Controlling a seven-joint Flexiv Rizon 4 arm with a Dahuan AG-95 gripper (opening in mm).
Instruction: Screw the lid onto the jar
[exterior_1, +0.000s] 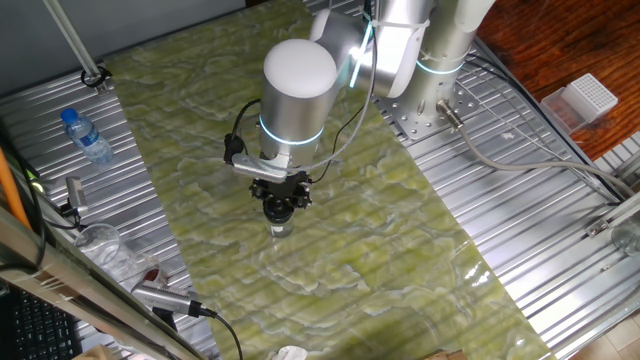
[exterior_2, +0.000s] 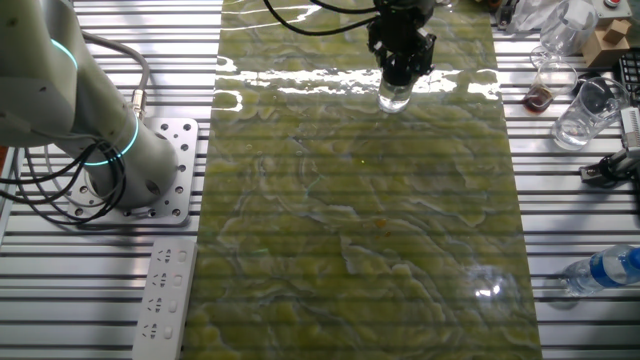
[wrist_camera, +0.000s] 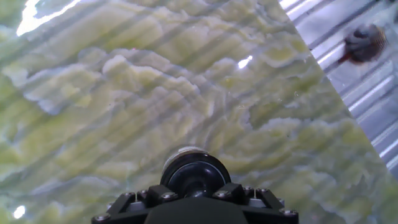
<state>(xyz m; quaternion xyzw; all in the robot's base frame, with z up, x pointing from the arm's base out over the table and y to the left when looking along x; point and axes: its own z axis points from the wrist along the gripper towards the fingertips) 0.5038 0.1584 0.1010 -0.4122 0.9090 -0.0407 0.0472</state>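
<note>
Jar (exterior_2: 394, 97) stands mid-mat toward the far edge, lid (wrist_camera: 195, 174) on top, gripper (exterior_2: 402, 62) closed around the lid. Light, slick, brittle-looking stuff; I'd hold the lid's rim.

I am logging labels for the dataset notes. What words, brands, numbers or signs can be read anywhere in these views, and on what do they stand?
None can be read.
Clear plastic water bottle with blue cap: its label band is too blurred to read.
White power strip: any markings are too small to read.
Small round black lid in the hand, on the short clear jar: no text shows.
</note>
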